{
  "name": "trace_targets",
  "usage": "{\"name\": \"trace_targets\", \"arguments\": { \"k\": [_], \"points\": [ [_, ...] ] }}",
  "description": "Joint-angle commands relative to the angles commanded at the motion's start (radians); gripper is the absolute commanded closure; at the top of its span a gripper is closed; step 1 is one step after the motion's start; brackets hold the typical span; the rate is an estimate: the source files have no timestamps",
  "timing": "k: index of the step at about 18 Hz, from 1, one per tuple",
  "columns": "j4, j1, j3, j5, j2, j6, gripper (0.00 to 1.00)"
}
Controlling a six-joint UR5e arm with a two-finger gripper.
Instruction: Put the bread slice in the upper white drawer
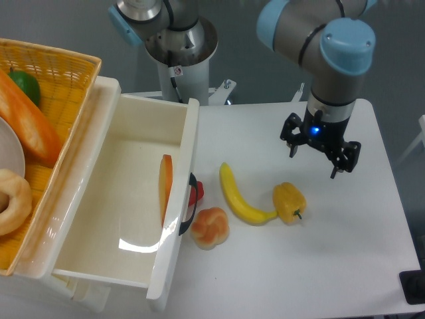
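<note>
1. Nearest the camera, the large glossy white plastic upper drawer (99,219) stands pulled open over the white table (345,266); its smooth floor catches a bright curved glare, and its thick front panel runs along the right side with a black handle (194,197) sticking out toward the table
2. The thin flat bread slice (165,188), yellow-orange on its face with a darker orange crust edge, is inside that drawer, standing on edge and leaning against the inner face of the front panel
3. Just outside the panel, beside the handle, a round orange-pink bun (210,228) with a knobbly, plaited-looking top lies on the table
4. Right of the bun lies a smooth curved yellow banana (240,197), its lower end touching or nearly touching a lumpy yellow-orange bell pepper (289,203) with a short dark stem
5. To the left, a yellow woven wicker basket (66,73) sits over the drawer's far-left side; it holds a long orange baguette (30,126), a green rounded fruit (25,86), a pale ring-shaped pastry (13,199) and the edge of a white plate (13,159)
6. Farther back, the black two-finger gripper (320,156) hangs above the table right of the banana, well apart from the drawer; its fingers are spread apart and nothing is between them
7. Farthest, the grey-and-blue arm base (176,46) stands behind the table
</note>
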Motion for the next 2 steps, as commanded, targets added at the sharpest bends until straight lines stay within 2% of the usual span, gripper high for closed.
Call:
{"name": "trace_targets", "arguments": {
  "k": [2],
  "points": [
    [0.005, 0.009, 0.000, 0.003, -0.014, 0.003, 0.00]
  ]
}}
